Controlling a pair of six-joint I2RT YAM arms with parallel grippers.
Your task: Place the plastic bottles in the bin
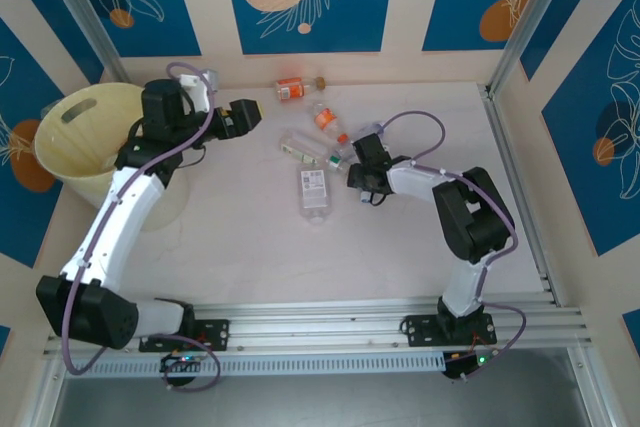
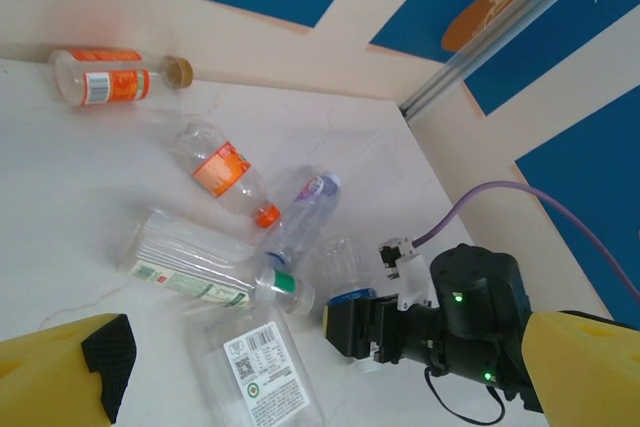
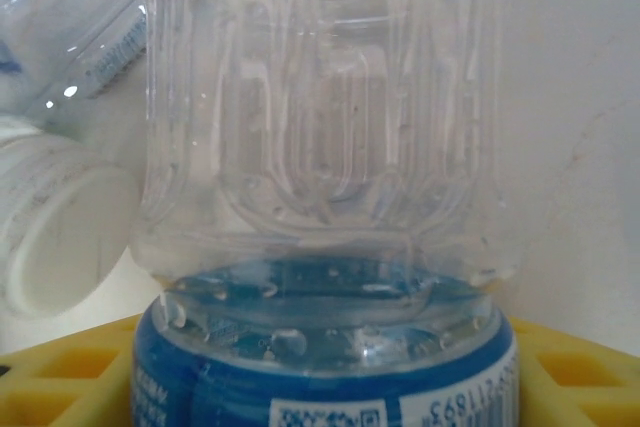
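The pale-yellow bin (image 1: pixel 85 137) stands at the far left. Several plastic bottles lie mid-table: an orange-labelled one (image 1: pixel 290 89) by the back wall, an orange-capped one (image 1: pixel 325 119), a green-capped one (image 1: pixel 305 149), and a flat clear one with a white label (image 1: pixel 313 192). My right gripper (image 1: pixel 362 172) lies low on the table. It is shut on a clear bottle with a blue label (image 3: pixel 325 387), whose body fills the space between its yellow fingers (image 3: pixel 60 382). My left gripper (image 1: pixel 245 115) hovers open and empty, to the right of the bin and left of the bottles.
In the left wrist view the right arm's black wrist (image 2: pixel 470 317) and purple cable (image 2: pixel 520 192) lie to the right of the bottle pile. A metal post (image 1: pixel 520 27) marks the back right corner. The walls close in behind the table.
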